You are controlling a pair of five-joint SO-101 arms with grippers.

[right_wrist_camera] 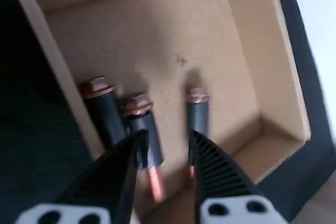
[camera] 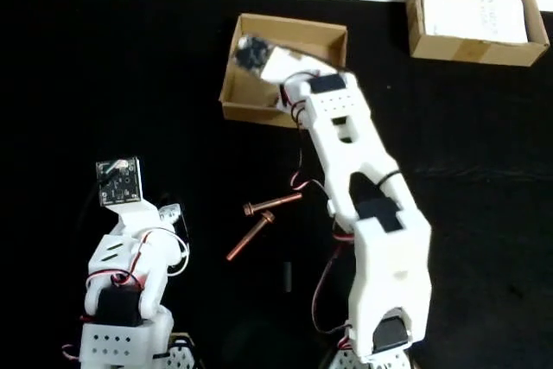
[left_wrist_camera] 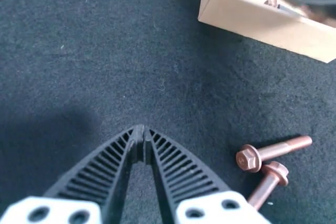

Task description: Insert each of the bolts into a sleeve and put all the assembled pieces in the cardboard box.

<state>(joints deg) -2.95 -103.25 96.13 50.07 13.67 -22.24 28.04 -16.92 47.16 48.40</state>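
Note:
My right gripper (right_wrist_camera: 167,140) hangs open over the inside of the cardboard box (right_wrist_camera: 231,51). Three assembled pieces, copper bolts in dark sleeves, lie on the box floor: one (right_wrist_camera: 100,106) by the wall, one (right_wrist_camera: 143,127) partly behind a finger, one (right_wrist_camera: 198,109) just beyond the other fingertip. Two bare copper bolts (camera: 272,202) (camera: 251,238) lie on the black cloth in front of the box (camera: 259,114). My left gripper (left_wrist_camera: 140,135) is shut and empty above the cloth, with the same bolts (left_wrist_camera: 273,150) (left_wrist_camera: 268,179) to one side.
A second cardboard box (camera: 471,49) with white paper inside stands at the back right. The right arm (camera: 346,127) stretches across the table's middle to the box. The left arm (camera: 130,257) is folded at the front left. A faint dark short object (camera: 288,276) lies near the bolts.

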